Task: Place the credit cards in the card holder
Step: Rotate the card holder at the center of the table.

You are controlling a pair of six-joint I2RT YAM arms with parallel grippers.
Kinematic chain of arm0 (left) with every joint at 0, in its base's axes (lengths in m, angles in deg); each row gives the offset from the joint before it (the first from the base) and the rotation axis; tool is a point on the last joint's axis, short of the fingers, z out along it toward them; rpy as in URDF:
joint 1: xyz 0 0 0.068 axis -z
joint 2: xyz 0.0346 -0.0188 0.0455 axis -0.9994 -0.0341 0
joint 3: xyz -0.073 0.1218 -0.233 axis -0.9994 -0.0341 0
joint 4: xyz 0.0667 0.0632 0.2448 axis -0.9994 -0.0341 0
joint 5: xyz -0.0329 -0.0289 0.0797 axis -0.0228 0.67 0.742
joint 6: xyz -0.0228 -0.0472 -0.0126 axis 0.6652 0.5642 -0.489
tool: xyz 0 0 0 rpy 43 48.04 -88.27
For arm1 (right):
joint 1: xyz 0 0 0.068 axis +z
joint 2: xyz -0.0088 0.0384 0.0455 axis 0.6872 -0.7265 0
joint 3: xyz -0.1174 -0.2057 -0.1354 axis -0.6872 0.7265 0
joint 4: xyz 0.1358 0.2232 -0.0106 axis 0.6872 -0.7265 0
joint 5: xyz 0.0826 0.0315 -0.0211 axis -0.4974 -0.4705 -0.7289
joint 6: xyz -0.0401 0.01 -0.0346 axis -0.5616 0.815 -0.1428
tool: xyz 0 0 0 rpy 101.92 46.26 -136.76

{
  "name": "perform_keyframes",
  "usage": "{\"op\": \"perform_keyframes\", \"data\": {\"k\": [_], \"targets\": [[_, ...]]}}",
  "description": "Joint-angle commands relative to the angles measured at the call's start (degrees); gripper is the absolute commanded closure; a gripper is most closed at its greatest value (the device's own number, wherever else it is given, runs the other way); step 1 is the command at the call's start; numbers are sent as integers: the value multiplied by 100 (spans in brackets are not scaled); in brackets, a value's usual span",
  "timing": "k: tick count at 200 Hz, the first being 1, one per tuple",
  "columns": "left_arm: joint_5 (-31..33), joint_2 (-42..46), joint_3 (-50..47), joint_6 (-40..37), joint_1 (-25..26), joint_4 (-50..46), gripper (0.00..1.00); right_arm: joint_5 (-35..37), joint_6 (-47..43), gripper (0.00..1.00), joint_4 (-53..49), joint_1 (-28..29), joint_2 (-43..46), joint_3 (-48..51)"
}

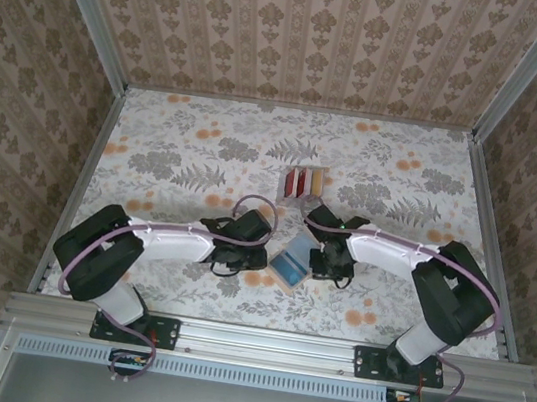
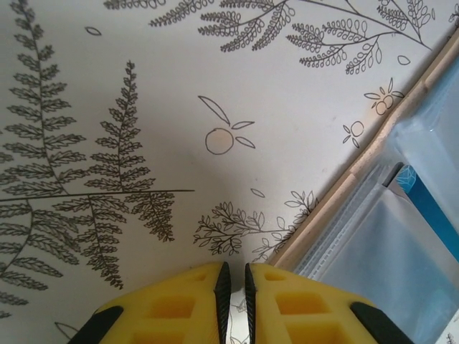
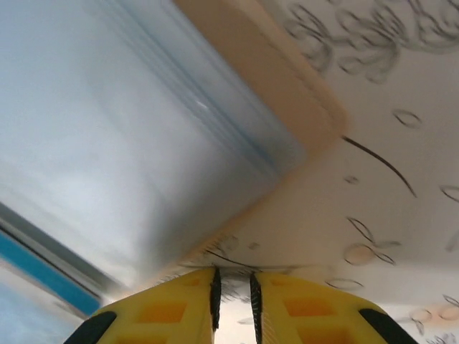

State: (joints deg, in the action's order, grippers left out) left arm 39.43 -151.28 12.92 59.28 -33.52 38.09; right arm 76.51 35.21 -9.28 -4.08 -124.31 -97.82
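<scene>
The card holder (image 2: 358,175) is presenting a smooth, matt, tan leather-like edge. Its grey-blue pockets (image 2: 387,251) are showing a faint satin sheen around a smooth plastic blue card (image 2: 434,211). The table covering (image 2: 215,86) is appearing matt and printed, and the left gripper (image 2: 233,276) is showing matt yellow plastic with black rubbery pads (image 2: 223,287).

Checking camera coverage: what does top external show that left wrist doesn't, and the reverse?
Top external has the left arm and right arm, the pale rack of upright cards beyond the card holder, and the patterned walls. Left wrist has the left gripper close up, fingers nearly together with nothing between them, and a blue card tucked in a grey-blue pocket. Shared: the card holder lying open on the floral tablecloth, its tan edge just right of the left gripper.
</scene>
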Motion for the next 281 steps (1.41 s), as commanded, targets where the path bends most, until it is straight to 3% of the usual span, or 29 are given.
{"op": "perform_keyframes", "data": {"k": [1, 65, 152, 198, 247, 281], "targets": [[-305, -456, 58, 183, 284, -140, 82, -190, -164, 77, 2361, 235, -454, -339], [-305, -493, 357, 124, 470, -239, 82, -406, -383, 77, 2243, 294, -599, -644], [-163, -326, 321, 507, 1173, -351, 82, -461, -651, 77, 1784, 312, -692, -1268], [-16, -321, 762, 267, 1289, -669, 82, -306, -832, 77, 1436, 273, -666, -1531], [615, 735, 635, 119, 1044, -1135, 80, -174, -710, 76, 1447, -61, -314, -1294], [745, 1829, 260, -226, 283, -1482, 75, -30, -617, 76, 1455, -231, -159, -1226]]}}
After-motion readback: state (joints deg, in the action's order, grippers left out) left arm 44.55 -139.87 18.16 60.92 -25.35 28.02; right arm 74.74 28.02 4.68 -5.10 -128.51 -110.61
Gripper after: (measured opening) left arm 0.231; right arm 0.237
